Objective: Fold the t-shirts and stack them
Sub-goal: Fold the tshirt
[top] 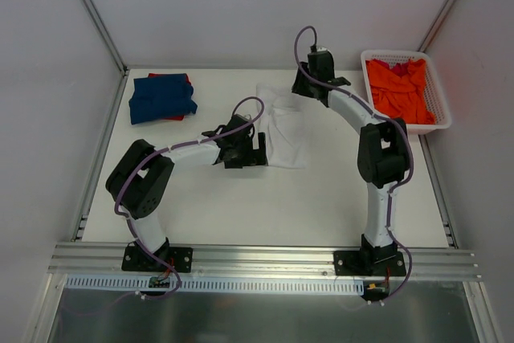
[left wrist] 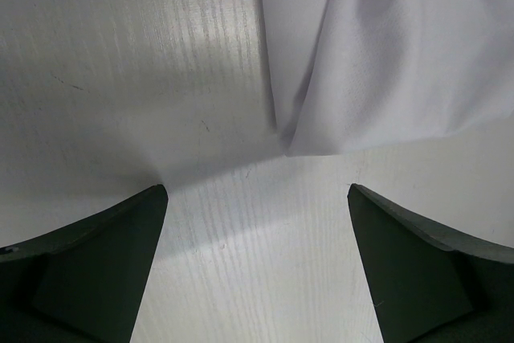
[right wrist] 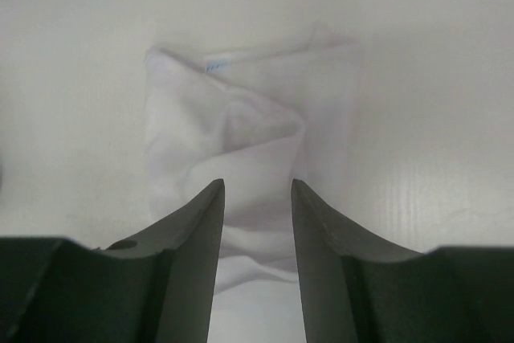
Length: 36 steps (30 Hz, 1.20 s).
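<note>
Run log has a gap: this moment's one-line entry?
white t-shirt: mid-table | left gripper: open at its near-left corner | right gripper: part open above its far end, empty | blue t-shirt: atop red t-shirt

Left arm [top: 181,153]: elbow was folded back, forearm lay low toward the right.
Left gripper [left wrist: 257,190]: jaws stood fully wide.
Right arm [top: 377,150]: reached far forward, wrist bent left.
Right gripper [right wrist: 257,186]: fingers stood half apart.

Left arm [top: 189,154]: white tube links, bulky black joint housings.
Right arm [top: 377,206]: the same white-and-black build.
Cables [top: 247,100]: purple, looping along both arms beyond the rail [top: 265,256].
Bases [top: 157,259]: black plates bolted on the rail.
Left end effector [left wrist: 257,190]: two dark, wedge-shaped fingers.
Right end effector [right wrist: 257,184]: dark tapered fingers, a round hole in its body.
</note>
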Tool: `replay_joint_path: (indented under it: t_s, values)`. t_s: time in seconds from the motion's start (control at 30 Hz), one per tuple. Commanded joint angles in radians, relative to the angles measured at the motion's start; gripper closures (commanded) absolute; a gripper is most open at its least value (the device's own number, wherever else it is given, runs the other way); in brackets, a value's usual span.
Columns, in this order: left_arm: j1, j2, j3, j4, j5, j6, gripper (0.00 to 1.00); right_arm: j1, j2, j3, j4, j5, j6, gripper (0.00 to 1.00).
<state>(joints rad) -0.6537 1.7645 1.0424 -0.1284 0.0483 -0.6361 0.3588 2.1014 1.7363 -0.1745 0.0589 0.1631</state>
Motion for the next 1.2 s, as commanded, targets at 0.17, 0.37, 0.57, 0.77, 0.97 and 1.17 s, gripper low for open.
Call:
replay_joint_path:
  t_s: [0.17,0.37,0.57,0.77,0.97,1.17]
  values:
    - [-0.004,-0.014,-0.036,-0.089,-0.005,0.010,0.01,-0.092,-0.136,-0.064,-0.085,0.025,-0.020,0.57]
    - [-0.004,-0.014,-0.018,-0.076,0.024,0.024,0.01,-0.090,-0.308,-0.305,-0.059,0.015,-0.008,0.56]
    - [-0.003,-0.027,-0.027,-0.022,0.053,0.035,0.01,-0.069,-0.512,-0.553,-0.049,-0.014,-0.002,0.51]
    - [0.009,-0.033,-0.087,0.117,0.122,0.006,0.01,-0.034,-0.644,-0.722,-0.072,-0.048,-0.007,0.44]
    - [0.034,-0.016,-0.122,0.222,0.167,-0.023,0.01,-0.023,-0.718,-0.886,-0.007,-0.129,0.030,0.42]
    - [0.042,0.000,-0.122,0.250,0.153,-0.022,0.01,-0.009,-0.712,-0.991,0.082,-0.178,0.073,0.41]
